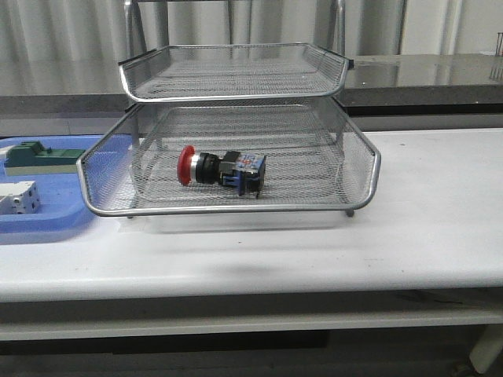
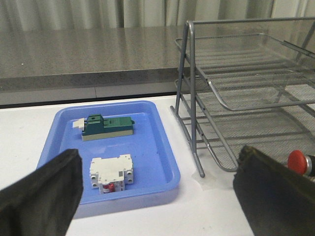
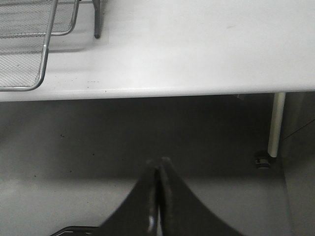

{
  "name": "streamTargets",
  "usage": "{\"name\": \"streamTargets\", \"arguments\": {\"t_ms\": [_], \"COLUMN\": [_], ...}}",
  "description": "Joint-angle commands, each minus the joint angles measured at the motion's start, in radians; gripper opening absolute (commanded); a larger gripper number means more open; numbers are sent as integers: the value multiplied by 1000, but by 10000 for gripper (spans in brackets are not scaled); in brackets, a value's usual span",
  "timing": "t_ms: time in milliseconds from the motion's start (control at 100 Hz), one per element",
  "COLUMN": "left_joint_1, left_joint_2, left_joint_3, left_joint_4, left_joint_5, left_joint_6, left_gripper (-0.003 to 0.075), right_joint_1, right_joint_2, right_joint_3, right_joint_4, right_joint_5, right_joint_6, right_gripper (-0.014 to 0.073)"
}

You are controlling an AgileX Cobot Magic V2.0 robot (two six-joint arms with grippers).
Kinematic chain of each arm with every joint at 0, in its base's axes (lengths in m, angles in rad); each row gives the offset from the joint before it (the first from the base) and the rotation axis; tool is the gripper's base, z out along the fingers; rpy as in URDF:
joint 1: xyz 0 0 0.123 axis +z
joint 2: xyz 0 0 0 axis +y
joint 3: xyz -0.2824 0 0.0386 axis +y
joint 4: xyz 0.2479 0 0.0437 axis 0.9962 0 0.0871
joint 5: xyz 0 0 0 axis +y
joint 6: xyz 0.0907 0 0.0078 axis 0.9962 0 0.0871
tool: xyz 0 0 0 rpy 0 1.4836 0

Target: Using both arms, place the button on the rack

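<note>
— What do you have around you, edge-wise?

— My left gripper (image 2: 157, 196) hangs over the white table (image 1: 424, 228) with its fingers (image 2: 39, 196) spread wide and nothing between them. Beside it lies the blue tray (image 2: 162, 147), holding a green block (image 2: 107, 127) and a white boxy part (image 2: 111, 173); the tray's raised rim sits near the rack's (image 1: 236, 141) upright leg but apart from it. My right gripper (image 3: 158, 196) is off the table altogether, past its front edge, fingers pressed together on nothing, with bare floor and a table leg (image 3: 275, 123) in its view. A corner of the rack's pulled-out lower tray shows above that front edge.

— And the button?

— The button (image 1: 222, 170) lies on its side in that lower mesh tray, which is drawn forward from under the upper tier. Its red head points toward my left side, the dark block body toward my right. It rests near the tray's middle, clear of the chrome rim all round.

— How does it sit relative to you?

— Neither gripper touches it. From my left wrist I see only its red head (image 2: 297, 161), peeking just past my far finger. My right wrist view doesn't show it at all.
</note>
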Motion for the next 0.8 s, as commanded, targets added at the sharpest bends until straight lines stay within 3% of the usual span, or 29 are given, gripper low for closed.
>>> {"name": "streamTargets", "arguments": {"t_ms": [0,310,390,490,790], "left_joint_1": [4,4,4,4,4], "left_joint_2": [-14,-15,-15,-15,-15], "left_joint_3": [0,36,36,36,36], "left_joint_4": [-33,-33,-33,-33,-33], "left_joint_5": [-118,-167,-175,-189,-190], "left_joint_6": [-7,-7,-7,-7,-7], "left_gripper": [599,597,567,472,41], "right_joint_1": [1,1,1,1,1], "right_joint_2": [4,4,4,4,4], "right_joint_3": [-33,-33,-33,-33,-33], "right_joint_4": [-13,-13,-13,-13,-13], "right_joint_5": [-52,-52,-52,-52,-52], "right_joint_6": [0,0,0,0,0], "right_gripper": [-67,-67,-67,-67,-67]}}
